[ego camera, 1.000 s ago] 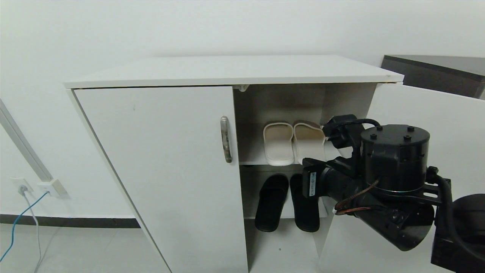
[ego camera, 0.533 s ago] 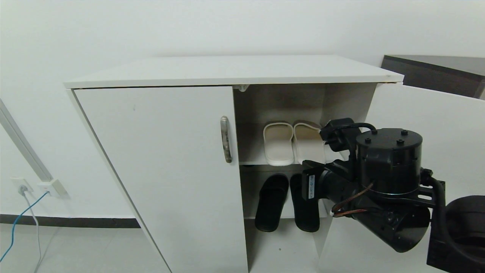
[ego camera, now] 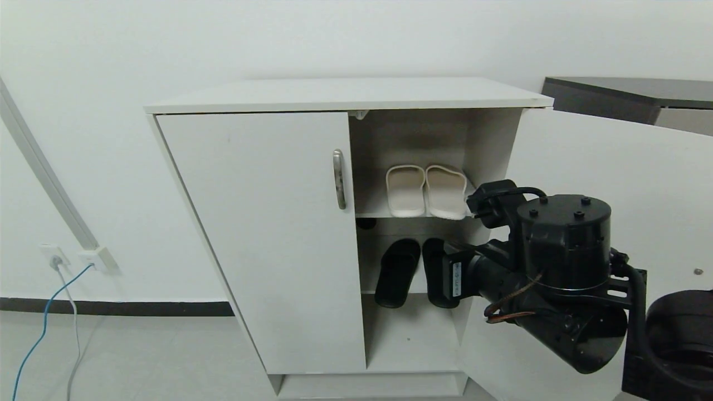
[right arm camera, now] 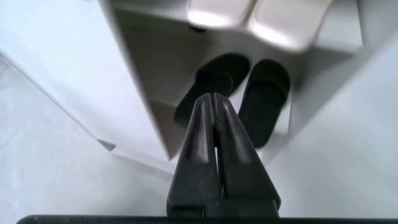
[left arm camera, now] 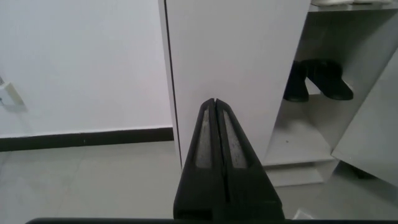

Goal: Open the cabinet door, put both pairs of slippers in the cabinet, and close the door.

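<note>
The white two-door cabinet (ego camera: 345,94) has its right door (ego camera: 613,161) swung wide and left door (ego camera: 267,234) shut; in the open half a cream pair of slippers (ego camera: 405,189) lies on the upper shelf (ego camera: 373,215), a black pair of slippers (ego camera: 396,273) on the lower shelf (ego camera: 367,288). The right gripper (right arm camera: 215,102) hangs outside that opening by the open door, the left gripper (left arm camera: 214,106) low before the shut door — both with fingers pressed together. Since a second ago the head camera has drawn back; both pairs lie unmoved.

Camera pulls back: the head view has retreated from the cabinet (ego camera: 250,223), its foot now in sight, while the right arm (ego camera: 562,245) still shows right beside the white slippers (ego camera: 426,191).
</note>
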`<state>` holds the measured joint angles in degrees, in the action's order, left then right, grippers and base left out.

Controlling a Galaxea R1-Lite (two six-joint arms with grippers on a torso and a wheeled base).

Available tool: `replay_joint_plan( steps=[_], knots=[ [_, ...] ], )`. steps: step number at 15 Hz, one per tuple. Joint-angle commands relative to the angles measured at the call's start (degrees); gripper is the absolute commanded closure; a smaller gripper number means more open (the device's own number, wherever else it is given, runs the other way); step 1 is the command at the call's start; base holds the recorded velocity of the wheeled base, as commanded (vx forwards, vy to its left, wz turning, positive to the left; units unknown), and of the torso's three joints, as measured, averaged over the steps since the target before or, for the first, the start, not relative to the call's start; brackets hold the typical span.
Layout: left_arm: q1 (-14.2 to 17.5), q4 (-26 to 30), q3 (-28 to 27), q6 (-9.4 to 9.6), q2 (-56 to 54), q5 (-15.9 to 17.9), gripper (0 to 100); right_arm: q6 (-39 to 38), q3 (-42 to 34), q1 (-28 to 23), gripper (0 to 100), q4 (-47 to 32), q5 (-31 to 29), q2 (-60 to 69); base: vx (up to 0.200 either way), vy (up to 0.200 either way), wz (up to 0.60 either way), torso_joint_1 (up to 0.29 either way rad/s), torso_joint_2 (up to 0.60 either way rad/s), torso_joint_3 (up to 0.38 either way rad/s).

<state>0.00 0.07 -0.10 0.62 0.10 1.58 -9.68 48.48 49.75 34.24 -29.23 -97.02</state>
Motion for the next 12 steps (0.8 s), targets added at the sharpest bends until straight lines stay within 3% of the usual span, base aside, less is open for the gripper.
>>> replay_joint_plan(
  steps=[1,7,12],
  knots=[
    [0.0,0.0,0.0,-0.01,0.0,0.0,100,0.0,-0.1,0.0,100,0.0,0.1,-0.4,-0.200,0.000,0.00,0.002,0.00,0.002],
    [0.0,0.0,0.0,-0.01,0.0,0.0,100,0.0,-1.1,-0.2,100,0.0,0.5,-0.9,-0.200,0.000,0.00,0.002,0.00,0.002],
    [0.0,0.0,0.0,-0.01,0.0,0.0,100,1.0,-1.8,-0.8,100,1.7,0.5,-3.9,0.000,0.000,0.00,0.000,0.00,0.000]
  ],
)
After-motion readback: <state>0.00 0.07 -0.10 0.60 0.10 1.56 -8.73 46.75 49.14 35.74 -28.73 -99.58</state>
